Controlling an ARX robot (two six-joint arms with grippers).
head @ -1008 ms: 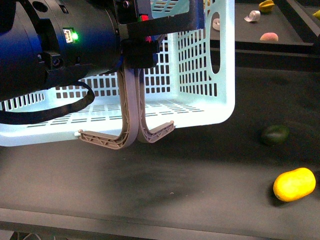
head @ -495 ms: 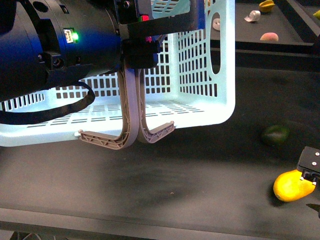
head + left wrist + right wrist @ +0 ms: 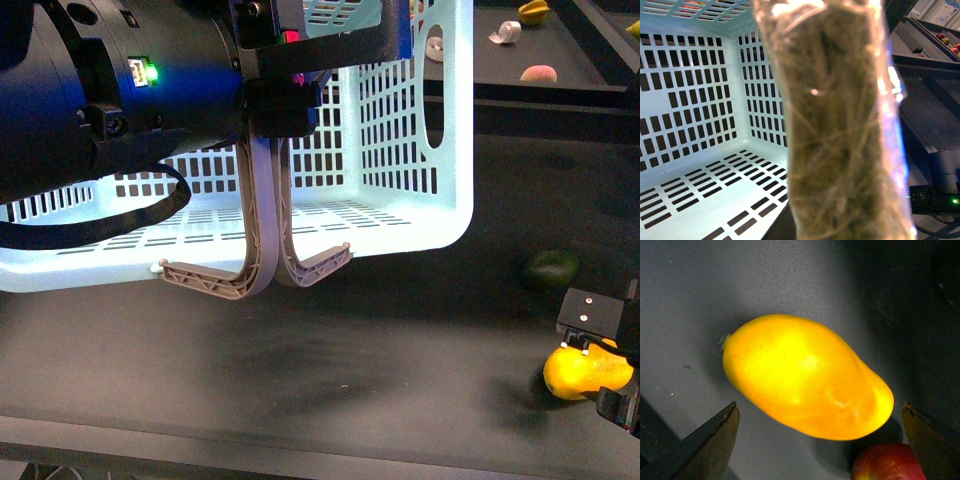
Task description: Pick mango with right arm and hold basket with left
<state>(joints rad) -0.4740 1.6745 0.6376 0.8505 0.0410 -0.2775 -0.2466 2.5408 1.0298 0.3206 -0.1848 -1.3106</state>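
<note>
Now lowered further, the right gripper (image 3: 603, 366) straddles the mango (image 3: 583, 373) on the table (image 3: 300, 380) right of the basket (image 3: 400, 120), jaws wide and empty, fruit's long axis running almost finger to finger; the left gripper (image 3: 280, 105) clamps the basket's handles.

Mango (image 3: 805, 377) between the right fingers (image 3: 705, 445): smooth, slightly glossy yellow skin. Fingers matt, dark, rough-edged. Basket (image 3: 400, 150) smooth light blue plastic. Handles (image 3: 255, 220) grey-brown ribbed plastic, scuffed up close. Tabletop (image 3: 350, 340) matt, dark, fine-grained.
</note>
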